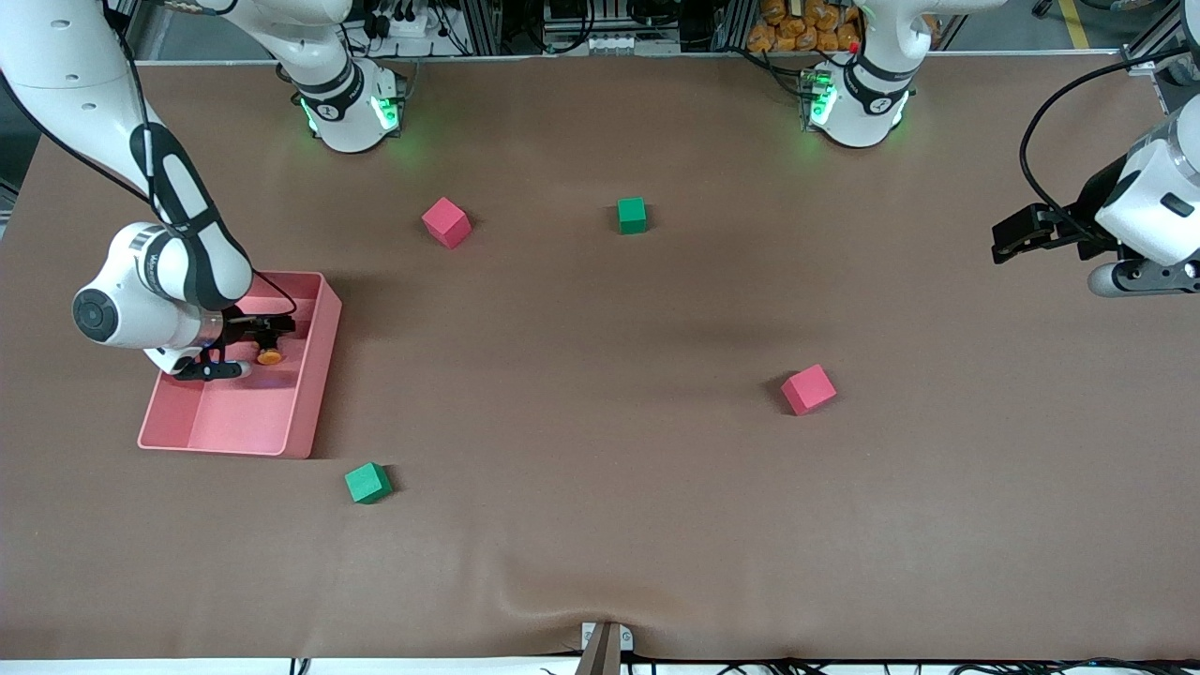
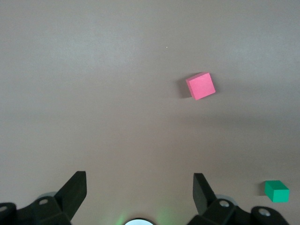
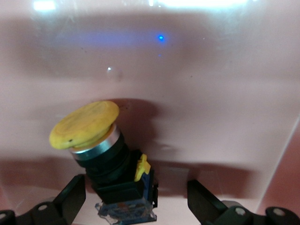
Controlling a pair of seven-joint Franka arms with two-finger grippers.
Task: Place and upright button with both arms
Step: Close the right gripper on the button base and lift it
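Observation:
The button [image 1: 270,355], with an orange cap and a black body, lies tilted on its side in the pink tray [image 1: 314,384] at the right arm's end of the table. My right gripper [image 1: 271,340] is down in the tray, open, with one finger on each side of the button's body and a gap on both sides. In the right wrist view the button [image 3: 110,164] lies between the fingers [image 3: 74,194] of the right gripper [image 3: 137,188]. My left gripper [image 1: 1008,246] waits open and empty in the air over the left arm's end of the table; it also shows in the left wrist view [image 2: 140,183].
Two red cubes [image 1: 445,222] [image 1: 808,389] and two green cubes [image 1: 632,215] [image 1: 367,483] lie spread on the brown table. The left wrist view shows a red cube [image 2: 201,86] and a green cube [image 2: 276,191]. The tray wall [image 3: 197,70] stands close by the button.

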